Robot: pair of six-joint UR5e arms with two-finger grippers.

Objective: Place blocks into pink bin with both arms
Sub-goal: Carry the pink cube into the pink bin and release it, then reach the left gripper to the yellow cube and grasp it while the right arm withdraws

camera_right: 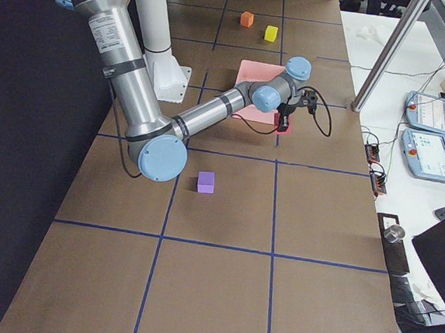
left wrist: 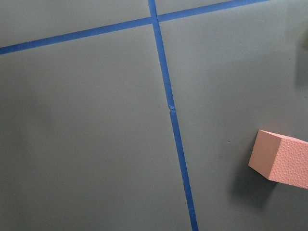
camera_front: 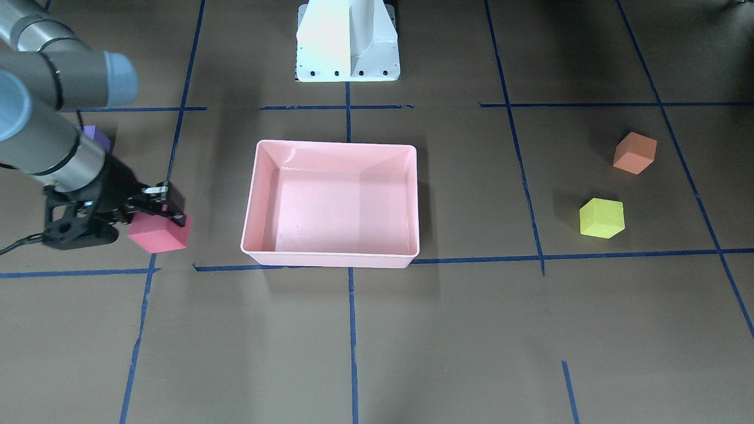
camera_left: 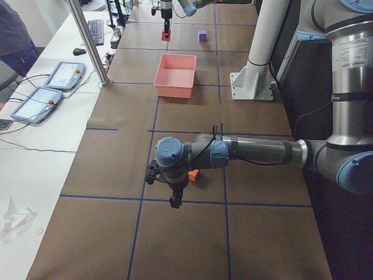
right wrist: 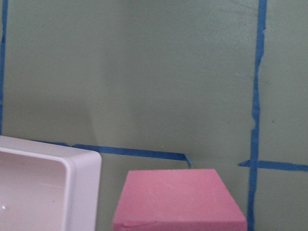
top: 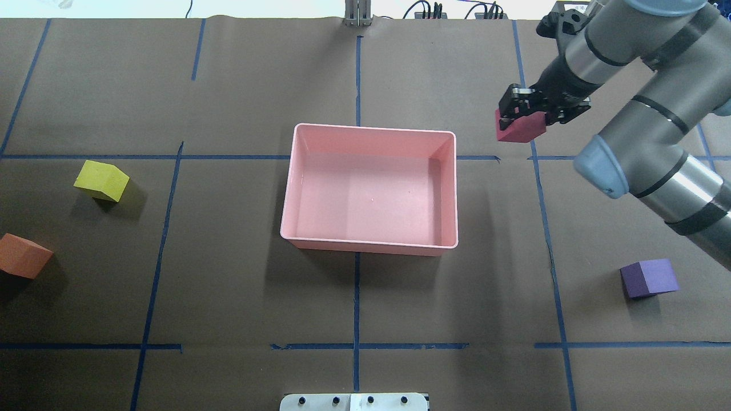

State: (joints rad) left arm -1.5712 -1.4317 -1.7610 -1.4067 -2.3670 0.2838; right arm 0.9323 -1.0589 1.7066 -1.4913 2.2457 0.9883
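In the front-facing view, you see the right pincer (camera_front: 162, 212) clamped on the red block (camera_front: 159, 237), beside the pink bin (camera_front: 336, 143) but apart from it. The purple block (camera_front: 98, 139) peeks out behind that arm. The orange block (camera_front: 634, 153) and the yellow-green block (camera_front: 601, 218) sit near each other on the tabletop (camera_front: 471, 330), on the bin's other side.

From overhead, your red block sits just off the bin's far right corner, with the black fingers closed on its top. The bin holds no block. The purple block lies well apart on the right, nearer the robot. The yellow-green and orange blocks lie far off on the left.

In the left side view, the left pincer (camera_left: 174, 199) points down at the tabletop just beside the orange block. You cannot tell from here whether its jaws are apart or together.

The right side view shows the red block in the right pincer at the bin's near edge.

The left wrist view shows you only the orange block at the right edge and blue tape lines.

In the right wrist view, the red block fills the bottom centre and the bin's corner shows at lower left.
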